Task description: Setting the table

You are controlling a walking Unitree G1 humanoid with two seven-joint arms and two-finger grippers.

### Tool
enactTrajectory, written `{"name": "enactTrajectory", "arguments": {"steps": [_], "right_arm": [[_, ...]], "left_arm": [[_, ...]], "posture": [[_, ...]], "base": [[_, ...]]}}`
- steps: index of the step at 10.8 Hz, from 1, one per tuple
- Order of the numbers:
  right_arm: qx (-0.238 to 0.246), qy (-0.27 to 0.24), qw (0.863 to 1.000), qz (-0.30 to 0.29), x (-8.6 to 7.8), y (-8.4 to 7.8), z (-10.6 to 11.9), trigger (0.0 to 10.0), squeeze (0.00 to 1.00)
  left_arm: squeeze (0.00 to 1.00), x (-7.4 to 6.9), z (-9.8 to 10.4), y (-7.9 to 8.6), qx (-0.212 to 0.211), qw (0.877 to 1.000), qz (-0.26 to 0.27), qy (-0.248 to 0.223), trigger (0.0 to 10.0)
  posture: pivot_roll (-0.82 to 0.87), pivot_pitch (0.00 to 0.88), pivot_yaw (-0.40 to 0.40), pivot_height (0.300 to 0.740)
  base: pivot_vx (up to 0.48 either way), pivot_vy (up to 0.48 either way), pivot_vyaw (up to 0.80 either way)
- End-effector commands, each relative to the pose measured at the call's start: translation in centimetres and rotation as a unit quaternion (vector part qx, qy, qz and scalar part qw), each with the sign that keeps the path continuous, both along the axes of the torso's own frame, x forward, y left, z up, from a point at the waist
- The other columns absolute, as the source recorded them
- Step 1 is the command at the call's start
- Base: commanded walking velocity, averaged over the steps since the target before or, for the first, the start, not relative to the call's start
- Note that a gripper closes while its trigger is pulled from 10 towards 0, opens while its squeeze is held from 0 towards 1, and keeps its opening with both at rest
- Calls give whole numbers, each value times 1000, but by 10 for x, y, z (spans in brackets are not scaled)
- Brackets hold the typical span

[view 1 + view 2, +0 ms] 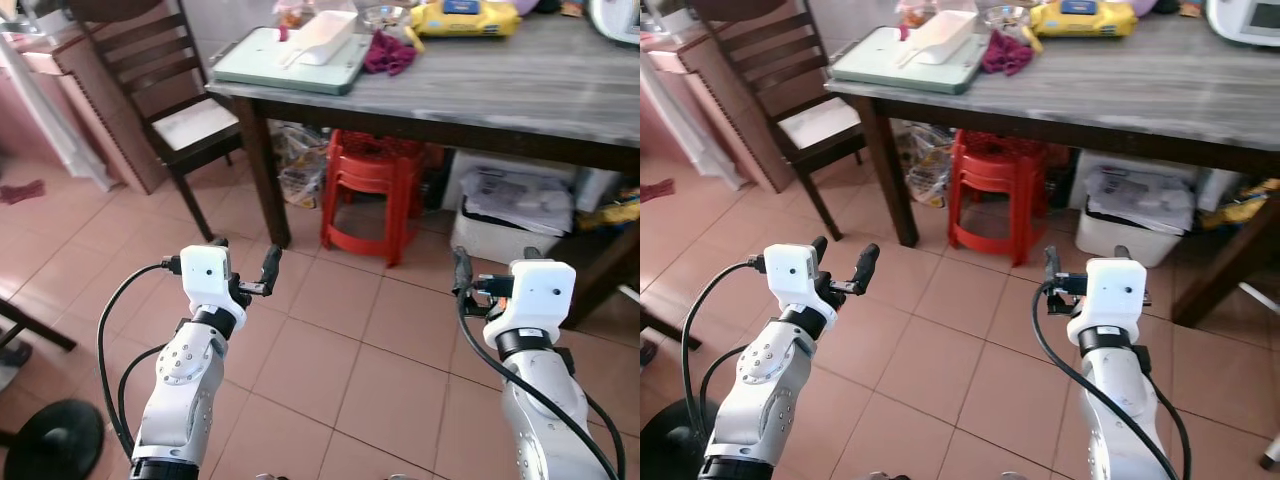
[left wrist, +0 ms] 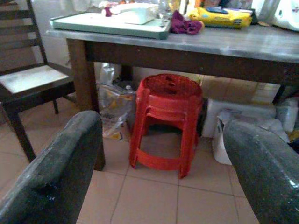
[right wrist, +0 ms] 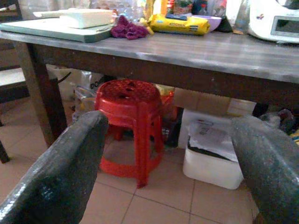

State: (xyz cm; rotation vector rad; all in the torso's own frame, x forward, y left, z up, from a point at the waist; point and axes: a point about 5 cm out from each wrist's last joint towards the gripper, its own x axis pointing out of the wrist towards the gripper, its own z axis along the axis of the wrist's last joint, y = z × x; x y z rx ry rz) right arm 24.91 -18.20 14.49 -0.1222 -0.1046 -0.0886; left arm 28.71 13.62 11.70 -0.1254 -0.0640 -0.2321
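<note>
A dark wooden table with a grey top (image 1: 520, 80) stands ahead of me. On its left end lies a pale green tray (image 1: 290, 60) carrying a white rectangular dish (image 1: 325, 35). A magenta cloth (image 1: 388, 52), a yellow packet (image 1: 465, 18) and a glass bowl (image 1: 385, 14) sit to the right of it. My left gripper (image 1: 245, 255) and right gripper (image 1: 497, 262) are raised over the tiled floor, short of the table, both open and empty. The wrist views look between the fingers (image 2: 56, 172) toward the table's underside.
Stacked red plastic stools (image 1: 372, 185) stand under the table beside plastic bags (image 1: 298, 160). A white box of papers (image 1: 510, 215) sits under the right side. A dark wooden chair (image 1: 165, 90) is at the table's left end. A white appliance (image 3: 275, 21) occupies the far right of the tabletop.
</note>
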Motion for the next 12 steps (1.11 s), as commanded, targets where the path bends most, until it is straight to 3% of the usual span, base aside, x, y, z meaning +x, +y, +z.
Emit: {"name": "enactTrajectory", "arguments": {"steps": [1, 10, 12], "right_arm": [[3, -3, 1000, 1, 0, 0, 4, 10000, 0], [2, -12, 1000, 13, 0, 5, 4, 10000, 0], [1, -6, 1000, 12, -1, 5, 2, 10000, 0]], "left_arm": [[0, 1, 2, 1, 5, 1000, -2, 1, 10000], [0, 3, 3, -3, -4, 1000, 0, 2, 10000], [0, 3, 3, -3, -4, 1000, -1, 5, 10000]], "posture": [[-104, 107, 99, 740], [-105, 112, 95, 740], [-107, 115, 97, 740]], "base": [[0, -270, -581], [0, -311, 0], [0, -309, -575]]}}
